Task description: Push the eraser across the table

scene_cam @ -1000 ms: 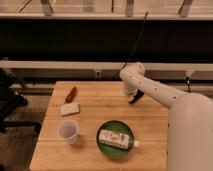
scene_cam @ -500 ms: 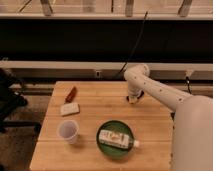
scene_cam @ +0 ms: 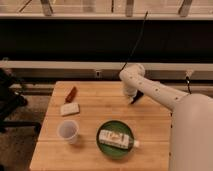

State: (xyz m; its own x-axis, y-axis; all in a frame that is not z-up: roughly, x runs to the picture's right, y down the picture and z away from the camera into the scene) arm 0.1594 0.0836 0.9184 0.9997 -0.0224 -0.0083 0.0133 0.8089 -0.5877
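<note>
The light wooden table (scene_cam: 95, 102) fills the middle of the camera view. My white arm reaches in from the right, and its elbow stands over the table's far right part. My gripper (scene_cam: 136, 98) is the small end of the arm, low over the tabletop near the far right. I cannot make out where the black eraser is, as I cannot tell it apart from the gripper.
A reddish-brown oblong object (scene_cam: 71, 93) and a pale white block (scene_cam: 70, 109) lie at the table's left. A clear cup (scene_cam: 68, 131) stands front left. A green plate (scene_cam: 106, 146) holding a white bottle (scene_cam: 117, 138) sits front centre. A dark chair (scene_cam: 10, 102) stands left of the table.
The gripper has stayed in almost the same place. The other objects have not moved.
</note>
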